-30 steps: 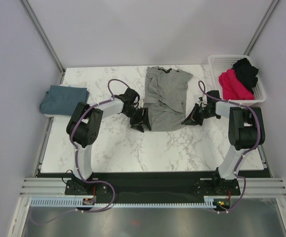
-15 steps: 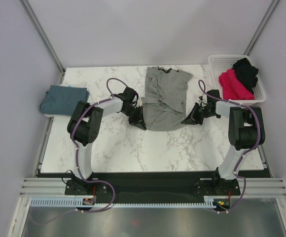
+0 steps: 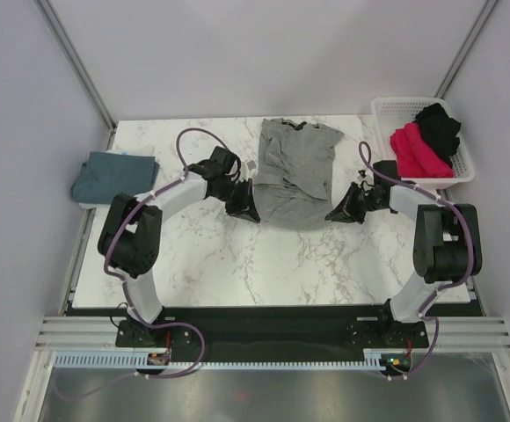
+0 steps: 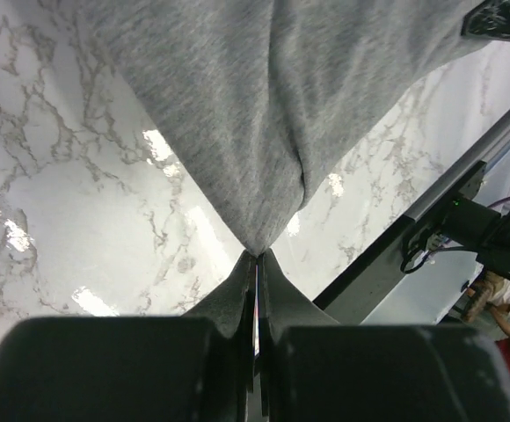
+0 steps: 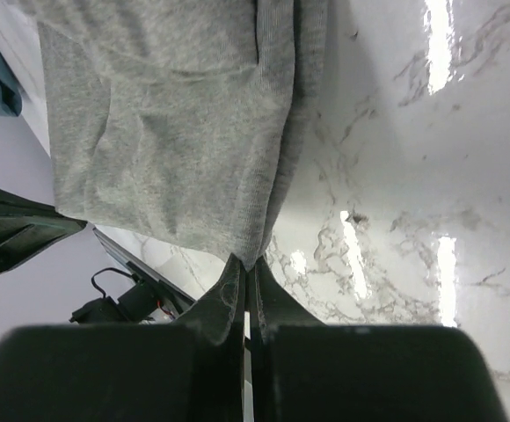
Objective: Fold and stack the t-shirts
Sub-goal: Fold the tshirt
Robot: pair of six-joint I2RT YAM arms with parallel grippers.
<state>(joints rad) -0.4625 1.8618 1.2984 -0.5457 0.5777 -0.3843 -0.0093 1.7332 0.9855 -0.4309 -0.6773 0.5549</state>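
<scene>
The grey t-shirt (image 3: 295,167) lies mid-table, collar toward the far edge; the left gripper (image 4: 257,260) is pinched tight on its near left corner, the right gripper (image 5: 247,264) on the near right (only cloth between the fingers); a teal t-shirt (image 3: 112,176) sits folded at the left edge; pink (image 3: 413,149) and black (image 3: 438,127) ones fill the white basket (image 3: 462,165).

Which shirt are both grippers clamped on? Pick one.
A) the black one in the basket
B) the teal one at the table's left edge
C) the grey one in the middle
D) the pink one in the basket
C: in the wrist views the left gripper and right gripper each pinch a near corner of the grey t-shirt.
</scene>
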